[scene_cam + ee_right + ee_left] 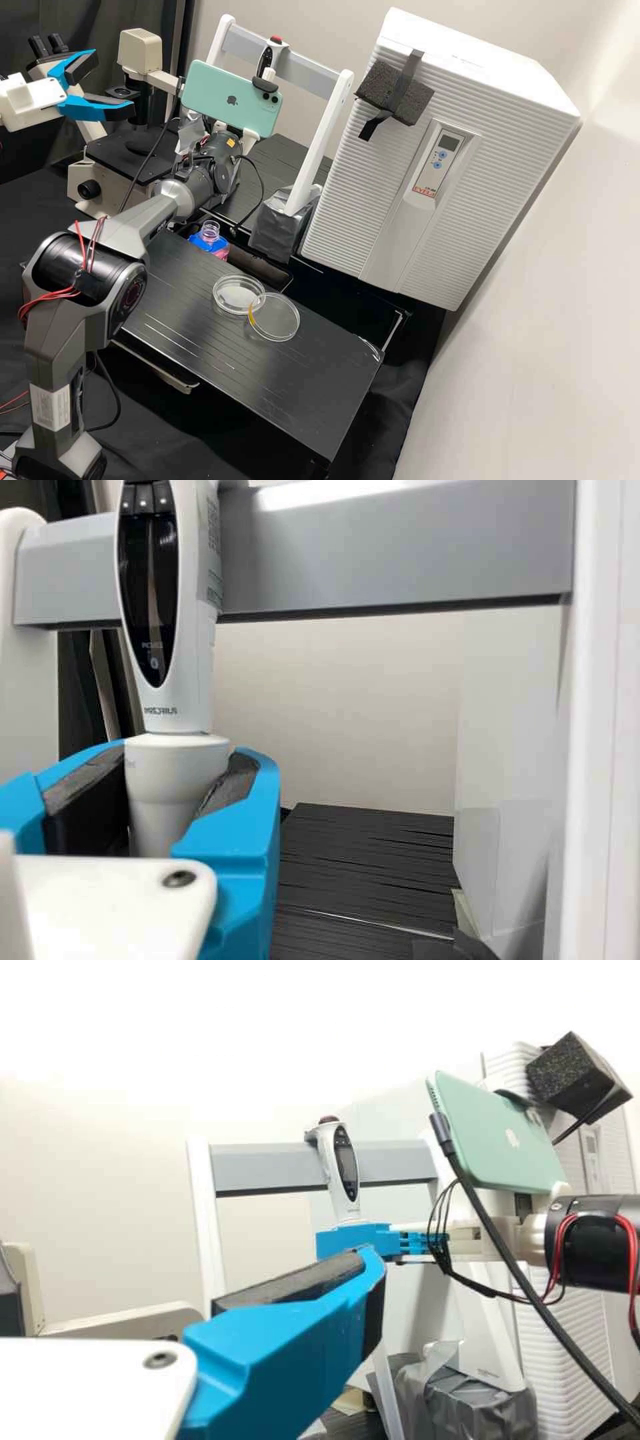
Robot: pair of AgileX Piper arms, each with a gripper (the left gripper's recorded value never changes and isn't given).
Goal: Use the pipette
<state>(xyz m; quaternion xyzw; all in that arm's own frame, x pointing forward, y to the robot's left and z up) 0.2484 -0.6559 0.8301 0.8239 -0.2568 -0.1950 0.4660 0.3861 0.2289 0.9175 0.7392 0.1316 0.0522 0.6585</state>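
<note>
The right gripper (178, 780) has its fingers (245, 820) clamped on the pipette (165, 610). The left gripper (85, 85), fingers apart, hangs well off at the pipette's 9 o'clock.

The black ribbed bench (267, 373) is overlooked from high on its near side. The white plastic pipette (165, 610) is framed closely by the right wrist camera, from farther left by the left one.

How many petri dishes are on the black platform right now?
2. The rear dish sits nearer the bottle; the front dish lies just beside it, rims meeting. An arm hides part of the platform, so another could be covered.
</note>
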